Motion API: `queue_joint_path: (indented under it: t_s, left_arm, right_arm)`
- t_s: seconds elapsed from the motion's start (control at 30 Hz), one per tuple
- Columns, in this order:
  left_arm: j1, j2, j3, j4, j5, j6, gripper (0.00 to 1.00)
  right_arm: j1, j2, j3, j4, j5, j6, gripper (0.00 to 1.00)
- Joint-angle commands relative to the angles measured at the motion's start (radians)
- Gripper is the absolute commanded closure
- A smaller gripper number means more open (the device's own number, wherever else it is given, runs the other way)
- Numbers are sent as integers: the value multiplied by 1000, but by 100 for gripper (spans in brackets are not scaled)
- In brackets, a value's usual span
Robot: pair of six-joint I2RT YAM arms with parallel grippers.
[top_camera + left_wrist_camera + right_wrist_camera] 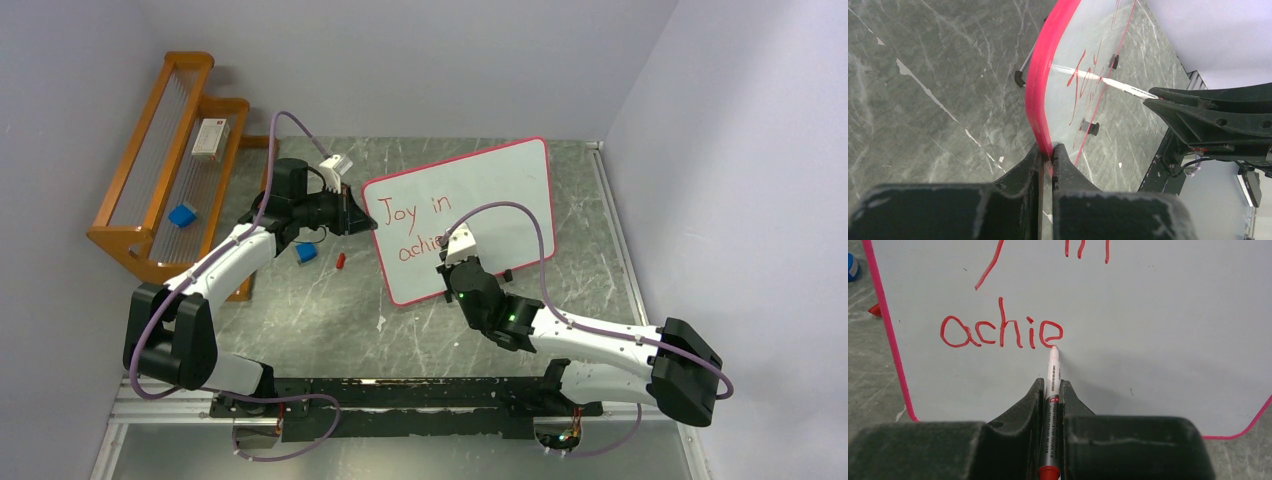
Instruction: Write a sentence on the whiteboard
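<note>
So we're looking at the big white rectangular whiteboard with the thin pink-red border (500,175), and it's sitting around the middle of the grey marbled table (300,330), turned a bit askew. The left gripper (1048,152) is pinching the board's left edge, with its black fingers (1023,167) closing right on the pink border. From the left wrist view we're also seeing a couple of small black feet (1092,128) through or under the board, hard to say which.

The right gripper (1052,385) is clamping a slim white marker with red print and a red end (1052,365). The marker is pointing straight out between the fingers, and its tip is touching the board right at the bottom of the last letter. In red handwriting we're reading "Joy in" (407,210) on the top line and "achie" (1000,330) below it.

Off to the left of the board, a small blue object (306,253) and a tiny red cap-like piece (341,260) are lying on the table just beside each other, near the left gripper. Back in the left corner an orange-brown wooden rack (135,245) is leaning by the wall, and it's carrying a white box (209,137) and a small blue block (182,215). We can't tell what that blue block actually is.
</note>
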Motion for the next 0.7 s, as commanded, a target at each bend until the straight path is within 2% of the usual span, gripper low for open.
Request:
queue_joint_path:
  t_s: [0.0, 0.37, 0.67]
  left_arm:
    - [-14, 43, -6, -51, -95, 63, 95]
    - [-14, 34, -2, -63, -108, 72, 95]
    - [-13, 23, 15, -104, -144, 95, 95]
  right_arm:
    - [-11, -15, -13, -8, 39, -6, 100]
    - [-11, -77, -2, -23, -24, -8, 100]
    - [-11, -117, -8, -23, -2, -31, 100]
